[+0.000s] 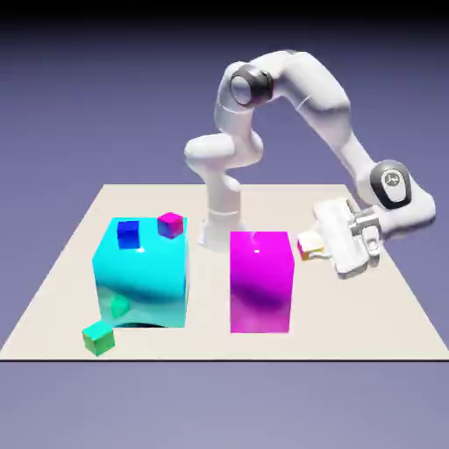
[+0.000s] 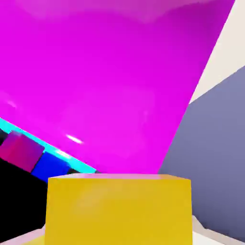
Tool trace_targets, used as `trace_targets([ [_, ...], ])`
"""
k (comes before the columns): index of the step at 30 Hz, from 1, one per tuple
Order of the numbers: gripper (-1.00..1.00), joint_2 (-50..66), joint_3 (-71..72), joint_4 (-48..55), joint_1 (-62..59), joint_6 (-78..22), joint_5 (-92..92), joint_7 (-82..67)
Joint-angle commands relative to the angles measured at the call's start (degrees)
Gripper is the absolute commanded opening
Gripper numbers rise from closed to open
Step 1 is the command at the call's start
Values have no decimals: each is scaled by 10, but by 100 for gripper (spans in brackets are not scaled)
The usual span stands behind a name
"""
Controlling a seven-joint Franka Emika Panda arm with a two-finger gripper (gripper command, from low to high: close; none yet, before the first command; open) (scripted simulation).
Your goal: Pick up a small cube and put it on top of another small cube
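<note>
The table (image 1: 368, 324) carries two big blocks side by side, a gap between them: the cyan block (image 1: 145, 285) toward the exterior view's left and the magenta block (image 1: 260, 281) near the middle. The white arm (image 1: 324, 105) arches over from the far edge and bends down to the exterior view's right, its hand turned sideways so that the gripper (image 1: 314, 244) points at the magenta block's upper side face.

In the hand view the magenta block (image 2: 110, 81) fills most of the frame, tilted, with a strip of cyan below it.

Three small cubes sit at the cyan block — a blue cube (image 1: 128, 233) and a magenta-red cube (image 1: 170, 224) on its top, and a green cube (image 1: 98, 338) on the table just beside its near lower corner.

The yellow cube (image 1: 309, 245) is off the table, clamped between the closed fingers just beside the magenta block's top edge, not touching it. In the hand view the yellow cube (image 2: 118, 208) shows large at the bottom, hiding the fingertips.
</note>
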Motion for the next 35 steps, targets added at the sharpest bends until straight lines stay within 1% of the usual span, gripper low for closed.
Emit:
trace_targets([
  [1, -100, -1, -21, 1, -3, -4, 0, 11],
  [19, -100, 11, -395, 13, -37, -17, 93, 188],
  [21, -100, -3, -436, 18, -52, -29, 119, 176],
  [23, -100, -7, -444, 19, -56, -32, 126, 171],
  [28, -100, -40, -456, -75, -72, 30, 109, 204],
  [29, 100, -40, -456, -75, -72, 30, 109, 204],
  [30, 100, -40, -456, -75, -72, 30, 109, 204],
  [35, 100, -7, -444, 19, -56, -32, 126, 171],
])
